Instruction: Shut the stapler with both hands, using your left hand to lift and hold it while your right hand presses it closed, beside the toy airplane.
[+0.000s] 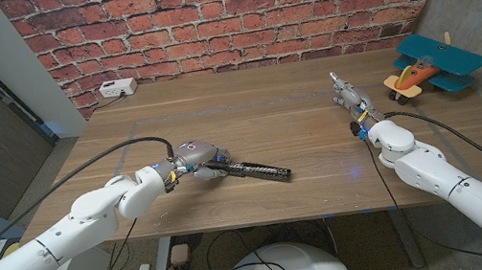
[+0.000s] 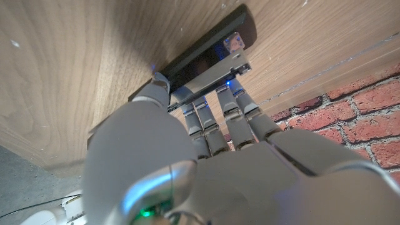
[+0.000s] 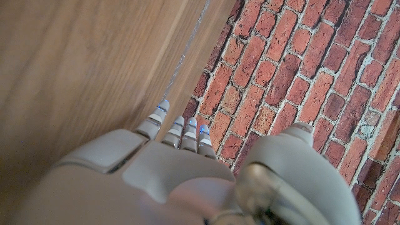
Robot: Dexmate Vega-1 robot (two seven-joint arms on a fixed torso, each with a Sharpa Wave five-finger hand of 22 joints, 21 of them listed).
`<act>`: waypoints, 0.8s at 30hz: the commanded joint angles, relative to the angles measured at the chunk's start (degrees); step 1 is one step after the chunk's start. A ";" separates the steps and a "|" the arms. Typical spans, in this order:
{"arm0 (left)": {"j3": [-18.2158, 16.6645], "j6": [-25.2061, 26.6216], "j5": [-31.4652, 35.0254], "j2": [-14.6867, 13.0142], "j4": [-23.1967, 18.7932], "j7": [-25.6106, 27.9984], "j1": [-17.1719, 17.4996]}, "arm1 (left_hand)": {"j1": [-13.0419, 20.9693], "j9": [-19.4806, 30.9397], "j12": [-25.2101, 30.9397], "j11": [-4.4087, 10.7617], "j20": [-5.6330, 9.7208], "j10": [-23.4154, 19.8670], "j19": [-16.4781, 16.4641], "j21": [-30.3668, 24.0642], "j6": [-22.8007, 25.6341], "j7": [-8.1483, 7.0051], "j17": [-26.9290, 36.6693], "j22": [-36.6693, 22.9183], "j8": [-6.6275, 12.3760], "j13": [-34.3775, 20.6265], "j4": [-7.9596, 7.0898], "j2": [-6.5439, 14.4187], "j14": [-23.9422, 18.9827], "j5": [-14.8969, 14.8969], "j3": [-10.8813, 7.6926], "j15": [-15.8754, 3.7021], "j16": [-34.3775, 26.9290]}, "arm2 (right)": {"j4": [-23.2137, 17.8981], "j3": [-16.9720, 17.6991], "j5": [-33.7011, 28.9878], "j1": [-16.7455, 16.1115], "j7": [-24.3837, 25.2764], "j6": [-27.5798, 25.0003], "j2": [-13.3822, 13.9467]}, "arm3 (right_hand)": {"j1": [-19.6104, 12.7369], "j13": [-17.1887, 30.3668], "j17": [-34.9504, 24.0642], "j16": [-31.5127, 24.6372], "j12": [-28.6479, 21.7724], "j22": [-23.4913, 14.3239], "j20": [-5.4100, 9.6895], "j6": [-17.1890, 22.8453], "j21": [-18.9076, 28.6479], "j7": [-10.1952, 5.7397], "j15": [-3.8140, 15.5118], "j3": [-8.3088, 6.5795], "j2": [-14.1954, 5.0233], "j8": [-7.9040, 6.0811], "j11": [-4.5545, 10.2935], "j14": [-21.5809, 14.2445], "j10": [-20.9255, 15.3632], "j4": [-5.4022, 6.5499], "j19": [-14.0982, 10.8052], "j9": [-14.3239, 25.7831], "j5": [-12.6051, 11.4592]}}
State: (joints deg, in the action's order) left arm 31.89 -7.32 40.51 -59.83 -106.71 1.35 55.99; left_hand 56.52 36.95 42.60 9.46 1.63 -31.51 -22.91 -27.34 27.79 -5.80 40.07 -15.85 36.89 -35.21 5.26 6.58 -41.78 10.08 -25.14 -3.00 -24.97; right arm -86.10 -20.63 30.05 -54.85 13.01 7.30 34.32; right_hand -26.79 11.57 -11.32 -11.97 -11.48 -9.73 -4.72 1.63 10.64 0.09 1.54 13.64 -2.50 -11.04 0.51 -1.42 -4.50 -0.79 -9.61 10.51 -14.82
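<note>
- White box (image 1: pixel 118 88): at the table's (image 1: pixel 255 104) far left corner, about 10 o'clock from centre, against the brick wall (image 1: pixel 231 10); well apart from everything else.
- Left hand (image 1: pixel 194 157): left of centre, near the front edge. In the left wrist view its fingers (image 2: pixel 212 119) lie over the stapler's near end, thumb at the side; it has hold of that end.
- Stapler (image 1: pixel 254 170): black, lying on the wood, running from the left hand toward 4 o'clock. Metal arm sits ajar over the base in the wrist view.
- Bare wood: wide open stretch between stapler and right hand.
- Right hand (image 1: pixel 348 97): right of centre, fingers straight and close together, pointing to 11 o'clock, holding nothing.
- Toy airplane (image 1: pixel 432 66): blue and orange, at 2 o'clock by the table's right edge, apart from the right hand.
</note>
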 commanded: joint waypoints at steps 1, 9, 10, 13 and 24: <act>-0.54 -0.74 -1.66 -0.15 -0.26 0.74 0.52 | 6.72 1.37 3.29 0.44 0.23 0.08 0.09 -0.67 -0.01 -0.10 0.94 -0.29 0.78 -18.76 -10.42 6.02 -0.97 0.73 -15.67 -8.29 -0.47 | -0.12 0.22 0.10 -0.38 -0.09 0.46 0.18 | -0.26 0.10 -0.17 -0.11 -0.19 -0.12 -0.02 0.28 0.29 -0.04 1.86 0.14 -0.62 -0.35 0.13 -0.06 -0.41 -0.14 -0.07 0.32 0.15; -1.80 -2.53 -2.17 -0.45 0.01 5.57 1.99 | 6.84 4.55 6.23 -0.09 0.69 -1.68 -1.17 -2.99 1.83 0.09 4.36 -0.85 2.97 -21.66 -9.96 5.86 -0.98 0.24 -15.32 -8.43 -2.06 | -0.44 0.46 0.37 -0.73 0.02 0.49 0.24 | -0.27 0.10 -0.16 -0.07 -0.19 -0.12 -0.03 0.27 0.29 -0.02 1.78 0.13 -0.63 -0.34 0.14 0.04 -0.43 -0.17 -0.09 0.32 0.17; -1.91 -2.59 -2.22 -0.49 -0.05 5.73 2.11 | 6.87 4.72 6.27 -0.14 0.72 -1.76 -1.45 -3.23 1.85 0.09 4.55 -0.91 3.06 -21.64 -9.90 5.87 -0.97 0.23 -15.30 -8.44 -2.15 | -0.46 0.47 0.40 -0.74 -0.02 0.46 0.26 | -0.27 0.10 -0.16 -0.08 -0.19 -0.12 0.00 0.26 0.30 -0.04 1.82 0.13 -0.62 -0.33 0.11 0.01 -0.43 -0.17 -0.11 0.32 0.17; -2.16 -2.71 -2.26 -0.51 -0.12 6.33 2.42 | 6.91 5.16 6.36 -0.18 0.78 -1.89 -1.43 -3.60 1.93 0.34 5.05 -1.10 3.28 -21.64 -9.78 5.89 -0.91 0.21 -15.29 -8.40 -2.36 | -0.64 0.56 0.41 -0.84 0.02 0.46 0.37 | -0.28 0.10 -0.16 -0.09 -0.19 -0.12 0.00 0.27 0.30 -0.01 1.79 0.13 -0.62 -0.33 0.09 -0.02 -0.44 -0.18 -0.12 0.32 0.17; -3.08 -3.45 -3.15 0.11 0.39 9.08 3.32 | 7.15 7.01 5.99 -0.07 -0.04 -0.21 -1.22 -5.37 0.43 0.27 6.66 -2.12 3.43 -21.85 -9.77 6.11 0.10 0.41 -15.77 -7.84 -2.54 | -0.88 0.77 0.47 -0.72 -0.11 0.40 0.62 | -0.27 0.09 -0.16 -0.09 -0.18 -0.12 0.02 0.35 0.30 -0.08 1.84 0.12 -0.66 -0.35 0.14 -0.03 -0.43 -0.20 -0.12 0.33 0.20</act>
State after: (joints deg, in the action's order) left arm 29.70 -9.96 38.19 -60.17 -106.74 7.70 58.41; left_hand 56.74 39.73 48.64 9.18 2.04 -32.77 -24.16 -31.92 28.58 -5.10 46.13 -17.40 39.87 -49.79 5.26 6.35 -42.35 10.14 -25.14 -4.27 -27.30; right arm -86.72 -20.06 30.42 -55.61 12.98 7.76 34.72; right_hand -26.79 11.57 -11.32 -11.97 -11.48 -9.72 -4.72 1.63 10.64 0.09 1.54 13.65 -2.50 -11.04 0.51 -1.42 -4.50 -0.79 -9.61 10.52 -14.82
